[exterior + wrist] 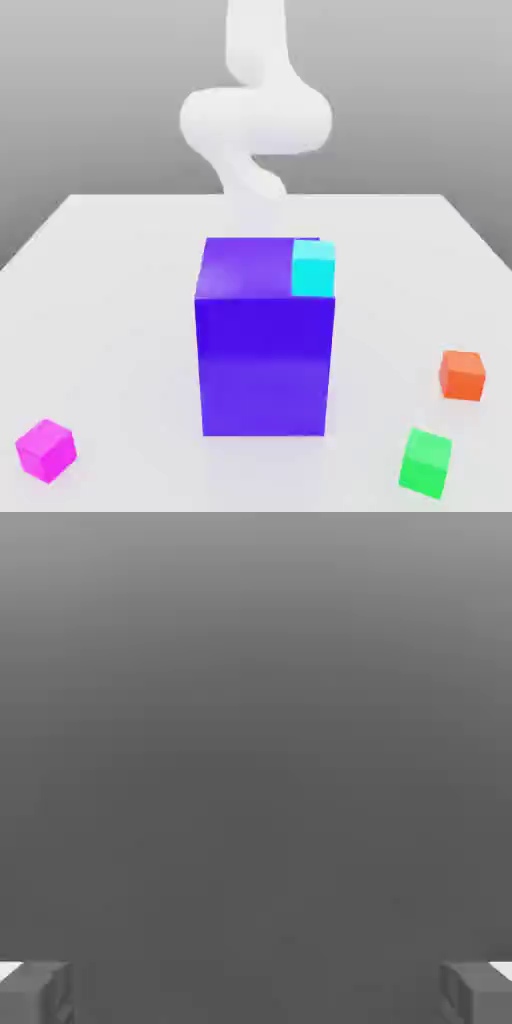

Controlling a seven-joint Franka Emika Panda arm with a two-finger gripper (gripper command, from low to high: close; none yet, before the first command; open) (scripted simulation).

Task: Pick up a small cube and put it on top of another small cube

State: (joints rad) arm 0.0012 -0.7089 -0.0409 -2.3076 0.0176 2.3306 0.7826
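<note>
At near left of the exterior view, small bright magenta plastic-looking cube [45, 449]: judged light, rigid; grip opposite flat faces; gripper [256, 992] fingers spread apart.

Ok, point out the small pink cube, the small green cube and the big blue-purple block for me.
small pink cube [45, 450]: exterior view, on its front corner where the faces meet.
small green cube [425, 462]: exterior view, on its front face.
big blue-purple block [265, 365]: exterior view, on its tall front face.
</note>
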